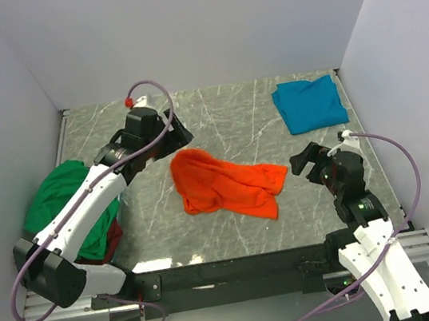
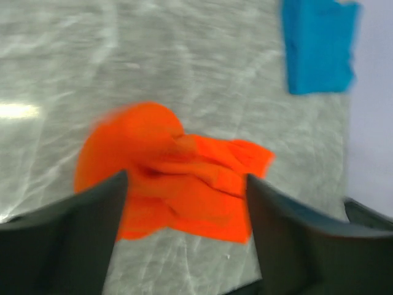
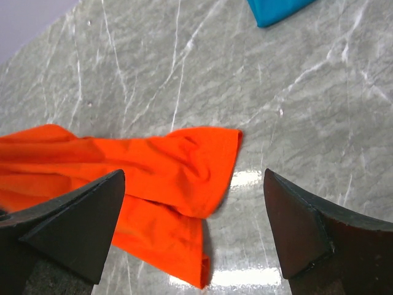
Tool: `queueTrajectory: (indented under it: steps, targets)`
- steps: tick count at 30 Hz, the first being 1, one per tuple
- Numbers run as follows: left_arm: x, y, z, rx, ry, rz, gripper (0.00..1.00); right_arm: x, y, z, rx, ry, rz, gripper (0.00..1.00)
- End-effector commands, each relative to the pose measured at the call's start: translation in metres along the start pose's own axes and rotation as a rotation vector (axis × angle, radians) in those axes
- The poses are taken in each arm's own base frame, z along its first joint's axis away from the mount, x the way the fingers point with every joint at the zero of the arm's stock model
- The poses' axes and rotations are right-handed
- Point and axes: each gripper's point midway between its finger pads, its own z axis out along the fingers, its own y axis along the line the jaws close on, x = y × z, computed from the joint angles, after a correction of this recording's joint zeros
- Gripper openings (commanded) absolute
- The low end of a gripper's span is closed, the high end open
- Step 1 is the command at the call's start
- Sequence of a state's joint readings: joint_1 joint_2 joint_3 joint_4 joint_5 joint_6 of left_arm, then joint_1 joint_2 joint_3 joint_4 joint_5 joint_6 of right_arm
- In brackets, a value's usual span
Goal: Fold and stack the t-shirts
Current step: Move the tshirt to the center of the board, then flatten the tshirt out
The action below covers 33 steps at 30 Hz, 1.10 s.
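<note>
A crumpled bright orange t-shirt [image 1: 226, 184] lies loose in the middle of the table. A teal blue t-shirt [image 1: 309, 103] lies folded at the back right. At the left edge a green t-shirt [image 1: 62, 195] is heaped over a dark red one [image 1: 112, 240], partly hidden by the left arm. My left gripper [image 1: 180, 131] hovers open just behind the orange shirt's left end. In the left wrist view the left gripper [image 2: 185, 178] is empty above the orange shirt [image 2: 159, 141]. My right gripper [image 1: 304, 165] stands open by the shirt's right end. In the right wrist view the right gripper [image 3: 193, 175] frames the orange shirt's right edge [image 3: 153, 166].
The marble table [image 1: 232, 117] is walled in by white panels at the back and both sides. A purple cable [image 1: 147, 86] loops over the left arm. The teal shirt [image 2: 319, 46] shows at the top right of the left wrist view, and its corner [image 3: 276, 9] shows in the right wrist view.
</note>
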<state>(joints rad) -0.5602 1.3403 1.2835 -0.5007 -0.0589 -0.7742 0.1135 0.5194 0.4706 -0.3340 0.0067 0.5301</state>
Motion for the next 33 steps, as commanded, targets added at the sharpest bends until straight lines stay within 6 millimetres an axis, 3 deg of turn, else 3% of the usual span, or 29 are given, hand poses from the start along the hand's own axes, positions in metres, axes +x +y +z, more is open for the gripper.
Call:
queueTrajectory:
  steps: [1, 2, 4, 5, 7, 8, 9, 11, 14, 19, 23, 30, 33]
  targets:
    - [-0.012, 0.045, 0.002, -0.187, -0.066, -0.034, 0.87, -0.002, 0.007, 0.002, -0.027, 0.014, -0.017, 1.00]
    - [-0.006, 0.057, 0.002, -0.230, -0.053, -0.035, 0.99, -0.001, 0.009, 0.002, -0.035, 0.020, -0.020, 1.00]
    - [-0.002, 0.069, -0.003, -0.276, -0.066, -0.057, 0.99, 0.004, 0.011, 0.004, -0.052, 0.047, -0.036, 1.00]
    - [0.012, 0.082, -0.002, -0.310, -0.043, -0.061, 0.99, 0.006, 0.012, 0.004, -0.062, 0.055, -0.040, 1.00]
    - [0.022, 0.091, -0.010, -0.315, -0.045, -0.102, 0.99, 0.013, 0.013, 0.006, -0.076, 0.086, -0.051, 1.00]
    - [0.041, 0.106, -0.009, -0.344, -0.012, -0.110, 0.99, 0.016, 0.014, 0.007, -0.080, 0.102, -0.053, 1.00]
    - [0.046, 0.108, -0.014, -0.329, -0.018, -0.129, 1.00, 0.021, 0.017, 0.007, -0.096, 0.125, -0.058, 1.00]
    - [0.073, 0.127, -0.016, -0.355, 0.024, -0.159, 1.00, 0.032, 0.024, 0.007, -0.133, 0.178, -0.065, 1.00]
    - [0.089, 0.142, -0.031, -0.359, 0.007, -0.205, 0.99, 0.063, 0.032, 0.005, -0.156, 0.301, -0.080, 1.00]
    - [0.111, 0.148, -0.038, -0.299, 0.014, -0.255, 1.00, 0.129, 0.038, -0.010, -0.179, 0.505, -0.129, 0.98]
    - [0.125, 0.153, -0.036, -0.258, 0.021, -0.276, 1.00, 0.160, 0.036, -0.011, -0.138, 0.600, -0.138, 0.95]
    - [0.131, 0.156, -0.014, -0.254, 0.020, -0.292, 0.99, 0.180, 0.045, -0.004, -0.118, 0.631, -0.183, 0.90]
    - [0.127, 0.155, -0.001, -0.255, 0.025, -0.278, 0.94, 0.183, 0.043, 0.003, -0.089, 0.632, -0.188, 0.83]
